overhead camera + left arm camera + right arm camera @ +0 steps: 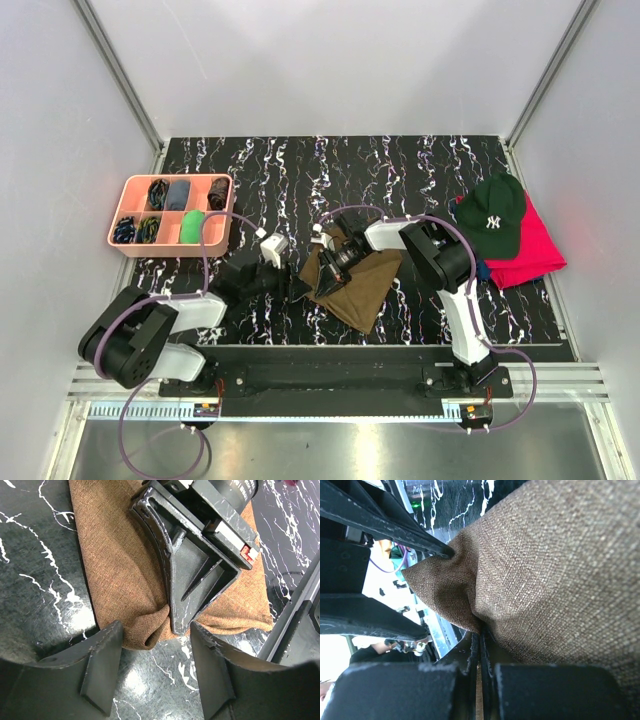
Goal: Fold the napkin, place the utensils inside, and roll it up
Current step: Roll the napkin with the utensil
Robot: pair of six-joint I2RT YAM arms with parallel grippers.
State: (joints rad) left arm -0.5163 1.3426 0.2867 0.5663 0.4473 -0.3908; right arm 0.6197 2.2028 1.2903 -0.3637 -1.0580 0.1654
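Your right gripper (480, 637) pinches the napkin (345, 288) at the middle of the table (420, 170), its arm bent low. Your left gripper (156, 630), arm stretched toward it, stands spread astride a bunched corner — contact unclear. From above, the right gripper covers part of the cloth.

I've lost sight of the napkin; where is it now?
Top view: the napkin lies front-centre on the table, left of the green cap, its edge pinched by the right gripper.

Napkin (350, 288) olive-brown, coarse weave. Bench (400, 160) black, white marble veining. My fingers (101, 667) black. Cap (495, 215) dark green, cloth (542, 252) red, tray (170, 250) pink.
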